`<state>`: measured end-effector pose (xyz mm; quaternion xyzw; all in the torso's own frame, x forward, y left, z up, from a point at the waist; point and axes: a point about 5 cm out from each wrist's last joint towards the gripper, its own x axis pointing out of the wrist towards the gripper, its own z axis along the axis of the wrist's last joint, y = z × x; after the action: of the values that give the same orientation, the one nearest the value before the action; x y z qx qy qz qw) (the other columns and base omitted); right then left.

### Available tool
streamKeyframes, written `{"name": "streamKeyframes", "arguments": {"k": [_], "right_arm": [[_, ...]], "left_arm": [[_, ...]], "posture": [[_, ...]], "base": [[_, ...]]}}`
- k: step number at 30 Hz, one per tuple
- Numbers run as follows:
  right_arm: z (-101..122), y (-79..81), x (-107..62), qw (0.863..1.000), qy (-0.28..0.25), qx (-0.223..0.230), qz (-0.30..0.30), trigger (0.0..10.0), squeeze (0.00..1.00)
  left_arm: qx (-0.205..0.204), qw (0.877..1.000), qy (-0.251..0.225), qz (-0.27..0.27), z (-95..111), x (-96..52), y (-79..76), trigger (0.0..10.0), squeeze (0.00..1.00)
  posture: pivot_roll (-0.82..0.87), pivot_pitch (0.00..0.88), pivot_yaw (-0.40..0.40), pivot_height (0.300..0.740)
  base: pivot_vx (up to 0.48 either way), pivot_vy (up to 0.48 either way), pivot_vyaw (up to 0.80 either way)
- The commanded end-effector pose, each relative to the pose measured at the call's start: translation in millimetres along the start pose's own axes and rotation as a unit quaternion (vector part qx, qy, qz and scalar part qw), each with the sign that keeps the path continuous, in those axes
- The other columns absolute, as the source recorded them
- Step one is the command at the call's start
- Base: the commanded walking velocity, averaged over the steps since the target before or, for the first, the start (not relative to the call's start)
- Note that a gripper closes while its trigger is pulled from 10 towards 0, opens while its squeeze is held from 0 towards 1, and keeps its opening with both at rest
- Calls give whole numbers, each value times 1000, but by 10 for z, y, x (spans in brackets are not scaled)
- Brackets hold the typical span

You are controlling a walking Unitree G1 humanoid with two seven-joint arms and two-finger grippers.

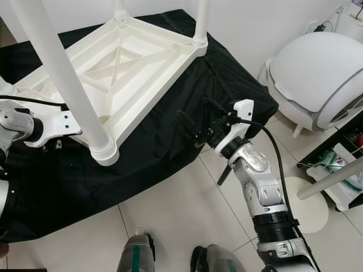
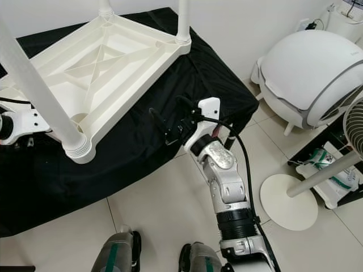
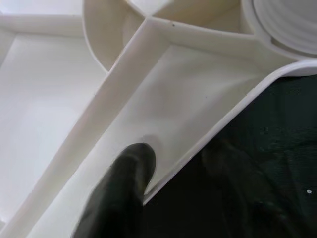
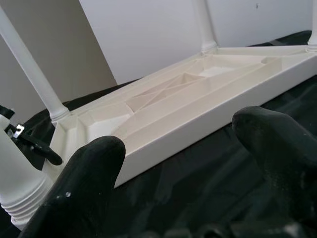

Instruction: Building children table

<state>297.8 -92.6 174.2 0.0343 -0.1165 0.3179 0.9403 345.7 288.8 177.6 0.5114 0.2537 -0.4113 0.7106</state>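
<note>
Reaching forward over the black cloth [image 1: 170, 141], the right gripper [image 1: 195, 122] is hovering with fingers spread apart, grasping nothing, just beside the near edge of the upturned white table [image 1: 130, 62]. Four legs are standing up from its corners. At the cloth's left edge, the left gripper [image 3: 121, 193] is touching the table's rim; its grip cannot be judged.

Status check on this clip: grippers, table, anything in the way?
Right gripper open over black cloth, clear of upturned table. Left gripper at table's rim near threaded leg. Nothing in the way.
</note>
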Motion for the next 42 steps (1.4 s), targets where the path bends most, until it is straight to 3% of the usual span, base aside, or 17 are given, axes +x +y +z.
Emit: {"name": "streamKeyframes", "arguments": {"k": [1, 11, 17, 20, 27, 32, 33, 42], "right_arm": [[17, 6, -13, 1000, -2, 3, -2, 10000, 0], [12, 10, 0, 1000, 0, 2, -2, 10000, 0], [10, 12, 5, 1000, 0, 3, -2, 10000, 0], [13, 17, 13, 1000, -1, 3, -3, 10000, 0], [10, 11, 16, 1000, -1, 3, -5, 10000, 0], [10, 13, 29, 1000, -3, 3, -4, 10000, 0], [9, 23, 47, 1000, -6, 5, -3, 10000, 0], [-4, 53, 73, 1000, -9, 8, 0, 10000, 0]], "left_arm": [[-2, 1000, 7, 21, 4, 32, 19, 0, 0], [-7, 1000, 10, 14, -24, -7, 25, 0, 0], [-15, 1000, 9, -11, -77, 15, -66, 0, 0], [-71, 996, -30, -34, -96, 55, -158, 0, 0], [-105, 991, -62, -59, -130, 9, -209, 0, 0], [-107, 987, -78, -89, -158, -7, -292, 0, 0], [-106, 985, -85, -109, -200, -19, -380, 0, 0], [-129, 977, -94, -139, -355, -42, -639, 0, 0]], "posture": [[-6, 113, 65, 740], [5, 110, 62, 740], [8, 107, 65, 740], [7, 107, 67, 740], [14, 102, 69, 740], [26, 94, 71, 740], [36, 87, 72, 740], [50, 72, 75, 740]], "base": [[0, 0, 0], [0, 0, 0], [0, 0, 0], [0, 0, 0], [0, 0, 0], [0, 0, 0], [0, 0, 0], [0, 0, 0]]}}
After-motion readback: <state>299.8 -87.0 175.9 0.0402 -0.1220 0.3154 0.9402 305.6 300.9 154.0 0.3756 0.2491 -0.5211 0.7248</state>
